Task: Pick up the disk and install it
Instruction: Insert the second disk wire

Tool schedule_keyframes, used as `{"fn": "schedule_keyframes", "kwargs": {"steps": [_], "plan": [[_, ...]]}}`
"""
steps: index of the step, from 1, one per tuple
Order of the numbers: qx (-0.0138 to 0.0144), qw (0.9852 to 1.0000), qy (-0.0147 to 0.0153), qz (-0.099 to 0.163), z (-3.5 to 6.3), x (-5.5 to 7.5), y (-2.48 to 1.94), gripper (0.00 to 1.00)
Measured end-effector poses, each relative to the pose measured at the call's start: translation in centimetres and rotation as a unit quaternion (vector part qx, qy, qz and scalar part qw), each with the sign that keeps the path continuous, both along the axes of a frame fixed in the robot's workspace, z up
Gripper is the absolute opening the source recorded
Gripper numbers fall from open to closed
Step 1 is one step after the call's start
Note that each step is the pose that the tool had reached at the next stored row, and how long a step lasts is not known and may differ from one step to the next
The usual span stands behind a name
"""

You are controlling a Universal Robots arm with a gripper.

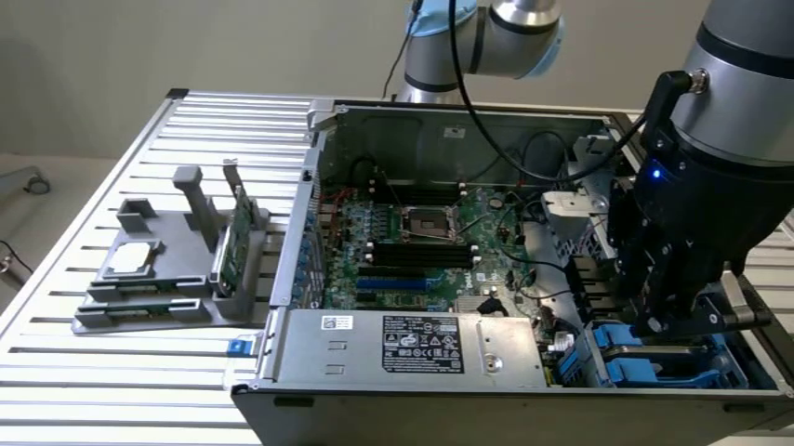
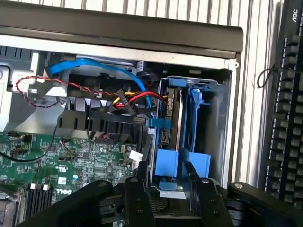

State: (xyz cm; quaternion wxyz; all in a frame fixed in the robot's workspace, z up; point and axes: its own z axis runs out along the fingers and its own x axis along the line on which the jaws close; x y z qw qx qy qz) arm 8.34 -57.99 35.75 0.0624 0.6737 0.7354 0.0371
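The disk (image 2: 171, 111) stands on edge in the drive bay at the front corner of the open computer case (image 1: 372, 372), on the exterior view's right. Its blue plastic rails (image 2: 195, 101) run along both sides, and their blue tabs (image 1: 630, 360) stick up out of the bay. My gripper (image 2: 166, 176) hangs just above those tabs, open, with a black finger (image 2: 142, 182) on either side of one tab and a small gap showing. In the exterior view the gripper (image 1: 674, 321) reaches down into that corner of the case.
Red, yellow and blue cables (image 2: 128, 97) lie beside the bay. The motherboard (image 1: 416, 246) fills the case floor and a power supply (image 1: 416, 346) sits along the front. A grey stand (image 1: 174, 269) outside holds a green card (image 1: 232, 243) and a small flat chip (image 1: 133, 260). A keyboard (image 2: 284, 118) lies beside the case.
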Motion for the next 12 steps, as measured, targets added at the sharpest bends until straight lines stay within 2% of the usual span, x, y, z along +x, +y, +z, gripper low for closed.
{"fn": "schedule_keyframes", "kwargs": {"steps": [2,4,5,7,8,9,12], "plan": [[0.0001,1.0,0.0,0.0,0.14,-0.1,0.0,0.4],[0.0006,1.0,0.0,0.0,0.14,-0.1,0.0,0.27],[0.0006,1.0,0.0,0.0,0.15,-0.1,0.0,0.27],[0.0006,1.0,0.0001,0.0,0.15,-0.1,0.0,0.16],[0.0006,1.0,0.0001,0.0,0.15,-0.1,0.0,0.16],[0.0006,1.0,0.0001,0.0,0.15,-0.1,0.0,0.11],[0.0006,1.0,0.0001,0.0,0.15,-0.1,0.0,0.11]]}}
